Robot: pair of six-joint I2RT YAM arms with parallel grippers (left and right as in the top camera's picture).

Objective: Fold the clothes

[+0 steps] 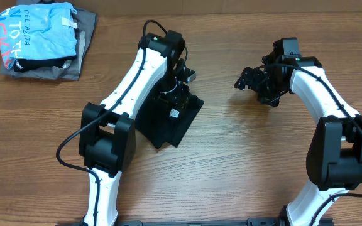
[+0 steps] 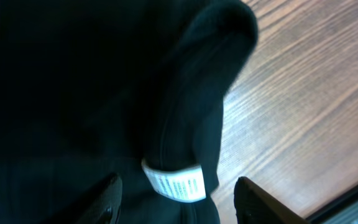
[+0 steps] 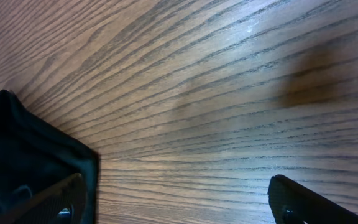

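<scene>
The clothes, a black T-shirt (image 1: 168, 122), lie folded into a small bundle in the middle of the table. My left gripper (image 1: 180, 95) hangs right over its far edge. In the left wrist view the black fabric (image 2: 73, 93) fills most of the picture. A rolled fold with a white tag (image 2: 176, 182) lies between the spread fingers of my left gripper (image 2: 178, 196), and bare wood shows beside the right finger. My right gripper (image 1: 251, 81) hovers open over bare wood to the right of the shirt. In the right wrist view one corner of the shirt (image 3: 23, 149) sits by the left finger of that gripper (image 3: 176, 196).
A pile of folded garments lies at the back left corner: a light blue printed shirt (image 1: 39, 31) on top of a grey one (image 1: 85, 37). The wooden table (image 1: 250, 157) runs bare between the two arms and toward the front.
</scene>
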